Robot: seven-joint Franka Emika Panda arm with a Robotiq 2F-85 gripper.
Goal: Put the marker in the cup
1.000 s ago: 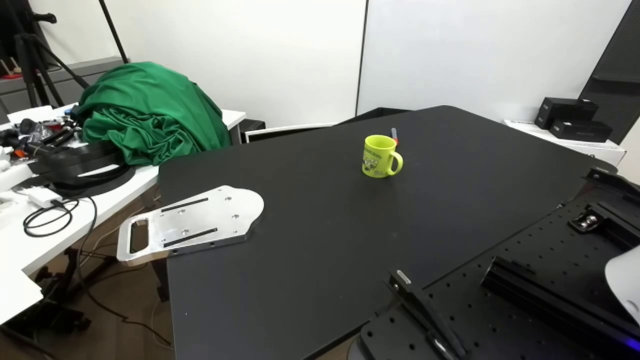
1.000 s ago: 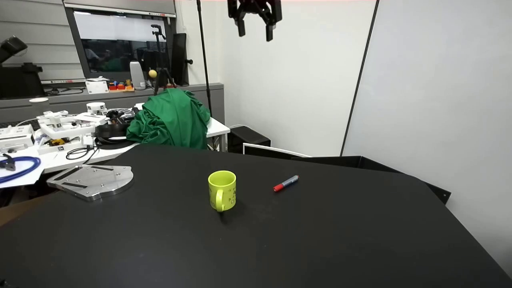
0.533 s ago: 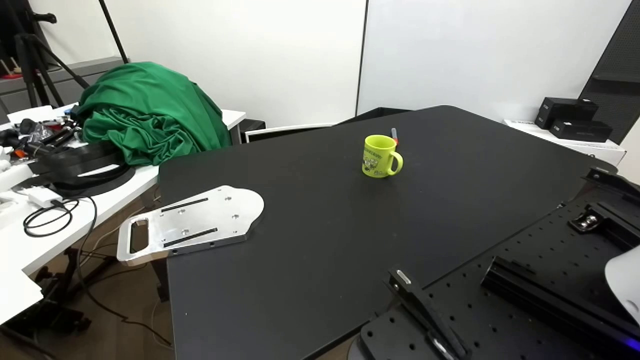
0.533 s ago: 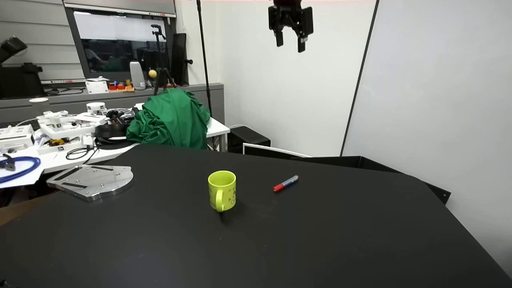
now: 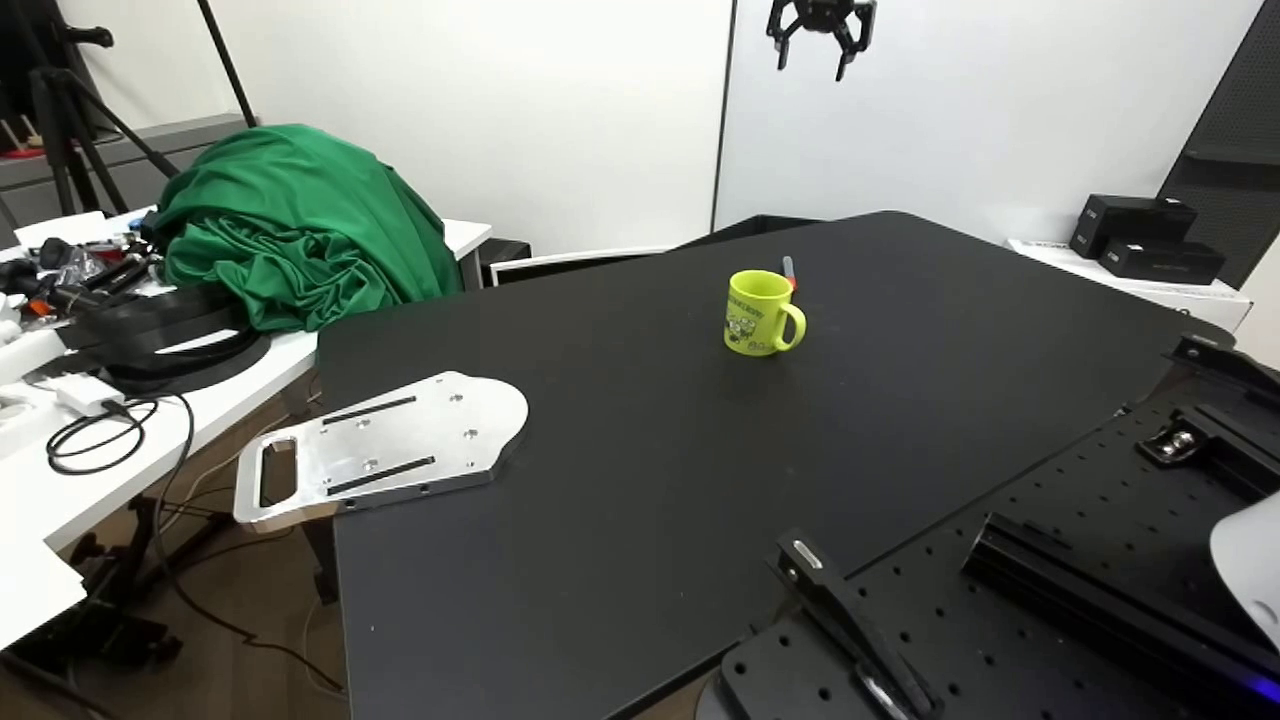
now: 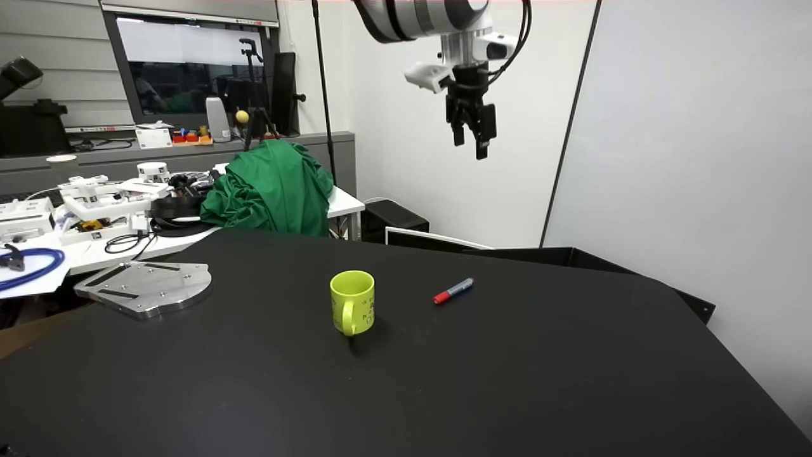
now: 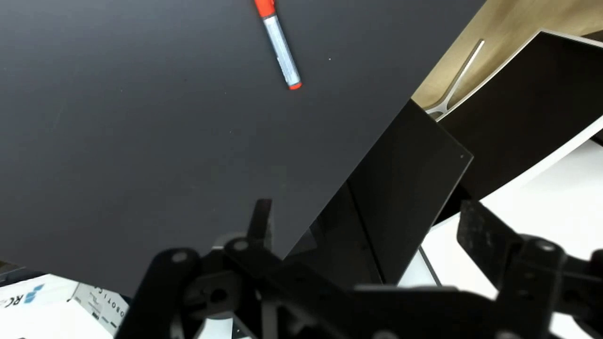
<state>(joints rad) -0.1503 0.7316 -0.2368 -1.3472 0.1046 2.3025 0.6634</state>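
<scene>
Yellow-green cup (image 5: 756, 316) partly hides marker (image 5: 789, 270) in an exterior view | wrist view: marker's whole barrel | gripper (image 5: 811, 72) fingers apart

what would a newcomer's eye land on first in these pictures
Most likely the bright yellow-green cup, standing upright on the black table, with the red-capped marker lying apart from it. The big heap of green cloth comes next, on the white table, in the left half of both exterior views. The open gripper, hanging empty in the upper part of both, would probably follow.
</scene>
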